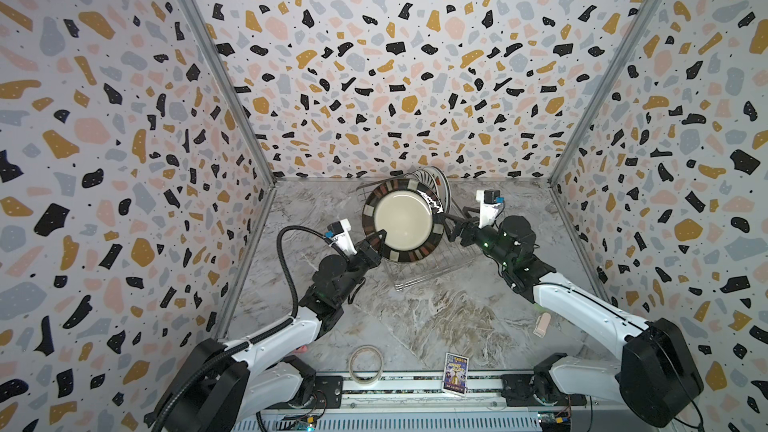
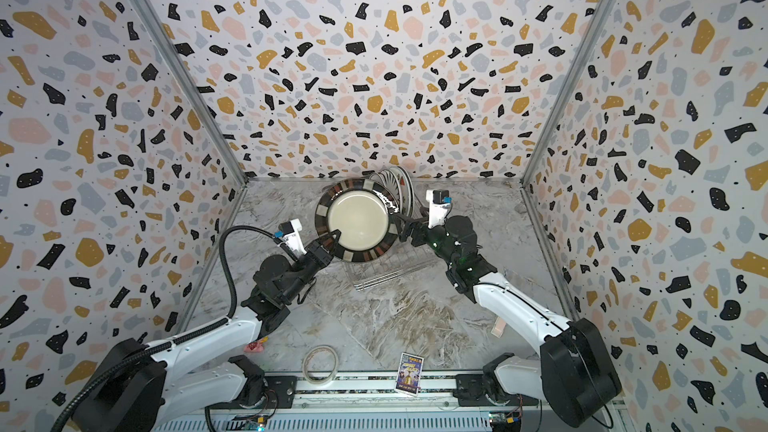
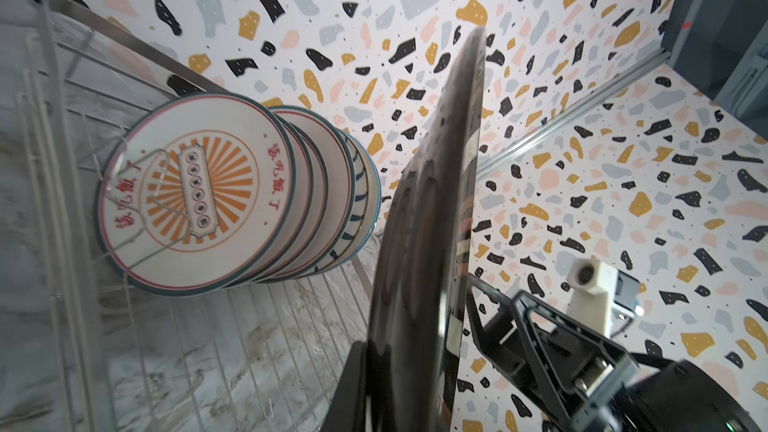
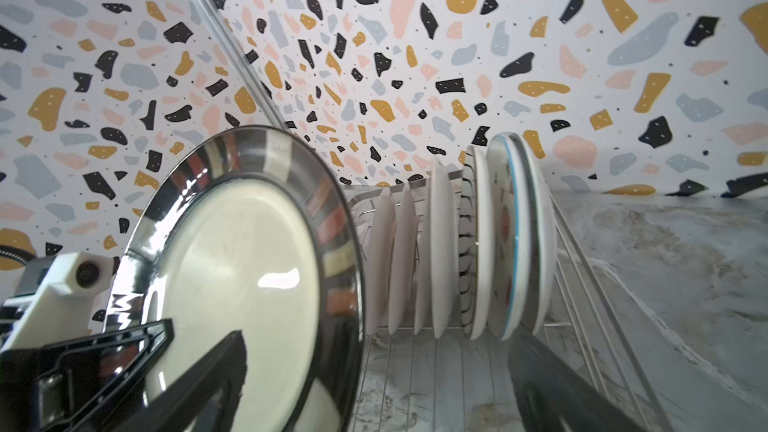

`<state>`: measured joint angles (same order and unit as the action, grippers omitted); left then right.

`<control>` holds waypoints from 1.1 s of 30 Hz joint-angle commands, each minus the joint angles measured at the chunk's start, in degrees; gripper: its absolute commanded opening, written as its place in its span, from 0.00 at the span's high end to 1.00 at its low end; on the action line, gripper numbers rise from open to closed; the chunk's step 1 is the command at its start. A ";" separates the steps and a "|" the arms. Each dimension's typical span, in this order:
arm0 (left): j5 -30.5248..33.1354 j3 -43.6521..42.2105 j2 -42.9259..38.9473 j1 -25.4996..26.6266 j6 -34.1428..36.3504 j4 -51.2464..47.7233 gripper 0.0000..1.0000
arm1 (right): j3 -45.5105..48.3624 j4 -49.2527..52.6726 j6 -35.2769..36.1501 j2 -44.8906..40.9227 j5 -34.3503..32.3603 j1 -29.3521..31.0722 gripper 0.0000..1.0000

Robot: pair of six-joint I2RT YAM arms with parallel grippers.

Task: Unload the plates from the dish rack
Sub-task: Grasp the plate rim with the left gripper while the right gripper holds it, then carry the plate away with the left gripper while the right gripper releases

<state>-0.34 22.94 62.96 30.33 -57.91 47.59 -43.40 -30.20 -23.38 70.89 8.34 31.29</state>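
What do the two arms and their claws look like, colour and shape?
Both arms have white links and black joints: left arm, right arm. Each claw is black with triangular open-frame fingers: left claw, right claw. A white camera block with a blue tab sits on each wrist. A black ribbed cable loops along the left arm only. Green lights glow on the right arm.

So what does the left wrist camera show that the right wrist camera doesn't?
Only the left wrist: the orange sunburst plate face-on, and the dark underside of the held plate. Only the right wrist: that plate's cream face and patterned rim, with the racked plates seen edge-on. Both: the held plate, the racked plates and the dish rack.
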 commanded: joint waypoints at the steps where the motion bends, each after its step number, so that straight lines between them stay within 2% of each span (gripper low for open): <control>1: 2.58 0.09 -4.78 -3.70 -0.68 8.30 1.00 | -1.17 -1.49 7.00 -2.63 -5.79 3.42 0.01; 7: 5.29 -2.86 -10.95 -10.89 -1.57 3.66 1.00 | -2.30 -4.00 8.06 -0.36 -3.05 7.11 0.01; 12: 7.71 -5.01 -15.93 -16.41 -2.30 0.81 1.00 | -4.97 -2.99 9.89 2.90 -4.58 9.82 0.01; 16: 10.80 -5.33 -18.02 -19.36 -1.84 -2.55 1.00 | -7.61 -1.69 9.23 5.82 -2.55 10.39 0.01; 19: 11.96 -6.76 -18.32 -22.06 -4.04 -2.73 1.00 | -10.57 0.38 9.93 9.20 -1.20 11.85 0.01; 22: 15.69 -8.61 -18.16 -22.90 -5.78 -2.33 1.00 | -13.73 3.15 10.70 12.43 -3.64 13.77 0.01; 27: 19.83 -10.14 -16.81 -23.81 -6.61 -2.29 1.00 | -16.73 3.89 11.28 16.49 -0.68 14.96 0.01; 31: 19.71 -11.28 -14.37 -24.17 -8.92 -0.88 1.00 | -21.46 9.00 11.29 20.17 -1.77 15.65 0.01; 33: 17.81 -12.48 -11.99 -24.17 -9.95 3.16 1.00 | -21.86 8.46 12.59 21.39 -1.98 16.68 0.01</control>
<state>17.91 10.15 50.39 6.39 -64.88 34.11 -62.61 -23.88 -12.56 92.05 6.63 47.00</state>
